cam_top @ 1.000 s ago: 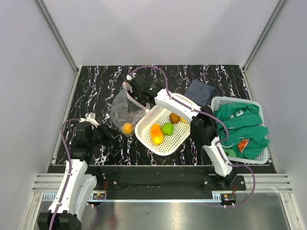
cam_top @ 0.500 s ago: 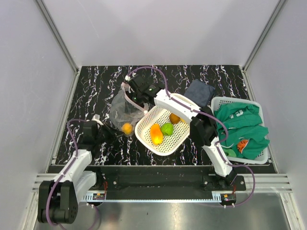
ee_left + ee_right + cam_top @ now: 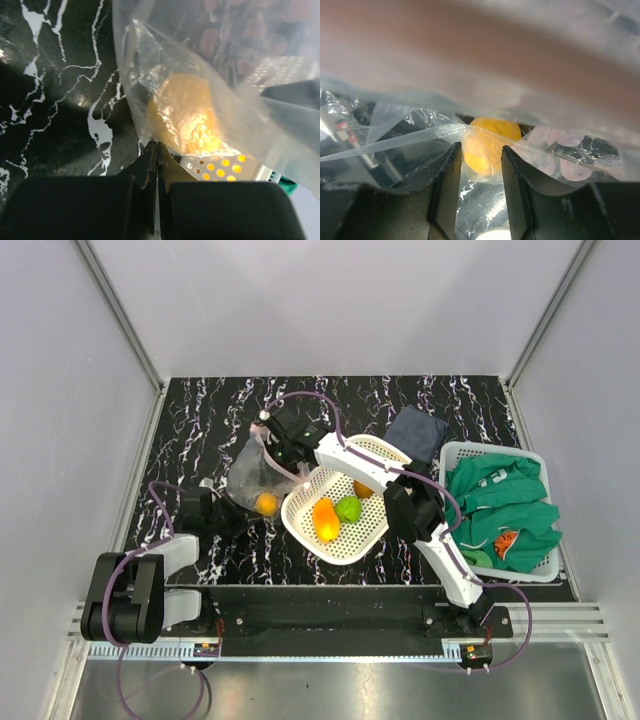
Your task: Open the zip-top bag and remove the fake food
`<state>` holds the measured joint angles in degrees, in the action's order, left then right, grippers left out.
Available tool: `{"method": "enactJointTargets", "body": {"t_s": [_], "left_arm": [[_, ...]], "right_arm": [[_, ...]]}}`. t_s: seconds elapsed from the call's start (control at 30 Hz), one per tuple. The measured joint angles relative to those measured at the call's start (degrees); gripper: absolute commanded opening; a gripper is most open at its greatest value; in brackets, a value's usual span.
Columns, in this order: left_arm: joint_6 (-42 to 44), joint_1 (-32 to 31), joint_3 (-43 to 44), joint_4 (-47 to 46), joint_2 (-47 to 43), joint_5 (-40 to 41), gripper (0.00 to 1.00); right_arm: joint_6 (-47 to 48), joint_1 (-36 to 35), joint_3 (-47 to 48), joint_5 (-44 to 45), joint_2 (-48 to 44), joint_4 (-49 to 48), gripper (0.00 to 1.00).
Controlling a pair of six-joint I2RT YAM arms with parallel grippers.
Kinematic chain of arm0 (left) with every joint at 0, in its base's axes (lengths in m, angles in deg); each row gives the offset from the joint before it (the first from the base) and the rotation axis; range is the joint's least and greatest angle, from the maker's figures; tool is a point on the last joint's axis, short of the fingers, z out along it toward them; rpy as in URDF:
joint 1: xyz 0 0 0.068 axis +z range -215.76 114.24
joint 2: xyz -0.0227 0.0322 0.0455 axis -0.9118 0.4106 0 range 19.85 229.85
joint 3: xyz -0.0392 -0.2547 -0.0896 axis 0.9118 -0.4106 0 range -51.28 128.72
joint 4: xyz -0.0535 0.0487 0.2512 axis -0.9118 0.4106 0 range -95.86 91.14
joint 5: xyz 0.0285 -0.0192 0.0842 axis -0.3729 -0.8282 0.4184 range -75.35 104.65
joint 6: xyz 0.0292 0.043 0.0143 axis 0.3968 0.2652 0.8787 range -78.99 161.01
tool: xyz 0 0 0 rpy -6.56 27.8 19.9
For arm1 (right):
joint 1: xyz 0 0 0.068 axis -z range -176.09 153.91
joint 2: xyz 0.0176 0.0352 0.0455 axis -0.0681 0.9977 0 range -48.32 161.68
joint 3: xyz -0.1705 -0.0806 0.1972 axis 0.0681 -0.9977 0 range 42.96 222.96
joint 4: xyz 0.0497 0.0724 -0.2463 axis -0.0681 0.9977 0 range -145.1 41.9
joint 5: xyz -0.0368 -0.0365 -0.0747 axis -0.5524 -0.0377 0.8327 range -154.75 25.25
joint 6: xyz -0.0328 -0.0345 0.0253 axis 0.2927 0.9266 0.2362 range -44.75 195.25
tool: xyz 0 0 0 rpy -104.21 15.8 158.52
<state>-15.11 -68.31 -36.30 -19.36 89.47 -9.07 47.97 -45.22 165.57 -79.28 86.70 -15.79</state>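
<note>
— Pose on the left?

— Folded low over the table, near-left. Left gripper pressed shut at the near corner of the zip-top bag; couldn't tell whether film was caught.

— And the right?

— Stretched across the white basket to the bag's middle. Right gripper partway apart, film draped over the tips.

— Bag's lie?

— Just left of the basket, long axis far-to-near, zip strip farthest, one orange fake food piece nearest.
</note>
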Motion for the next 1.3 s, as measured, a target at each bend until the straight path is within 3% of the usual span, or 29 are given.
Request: {"method": "enactJointTargets", "body": {"t_s": [0.37,0.5,0.6,0.63,0.73,0.77,0.83,1.1,1.3], "left_arm": [[1.1,-0.1,2.6,-0.3,3.6,2.4,0.0],[2.6,-0.1,4.3,0.7,3.7,3.8,0.05],[3.4,-0.1,4.9,1.2,2.6,4.7,0.15],[3.7,-0.1,4.9,1.7,1.6,5.0,0.25],[5.0,-0.1,5.4,4.2,-1.9,5.4,0.38],[5.4,-0.1,5.9,5.3,-3.5,5.5,0.51],[6.4,-0.1,7.2,8.4,-7.5,5.6,0.61],[11.4,0.1,9.4,19.2,-25.6,0.0,0.61],[13.0,-0.2,10.2,23.3,-31.8,-6.3,0.62]], "right_arm": [[-0.2,0.0,-7.6,-1.9,-1.0,-4.0,0.47],[-0.7,0.0,-12.2,-2.4,-4.8,-4.8,0.45],[-1.3,-0.2,-13.9,-3.3,-7.6,-4.8,0.45],[-1.6,-0.3,-14.4,-4.0,-8.8,-4.9,0.45],[-2.8,-0.5,-15.2,-6.6,-11.8,-5.6,0.45],[-3.1,-0.5,-15.3,-7.2,-12.6,-5.9,0.45],[-3.6,-0.5,-15.4,-7.6,-13.7,-6.9,0.45],[-5.1,-0.3,-15.4,-4.9,-14.7,-7.9,0.45],[-10.2,-0.3,-15.5,-3.9,-14.7,-10.1,0.41]]}}
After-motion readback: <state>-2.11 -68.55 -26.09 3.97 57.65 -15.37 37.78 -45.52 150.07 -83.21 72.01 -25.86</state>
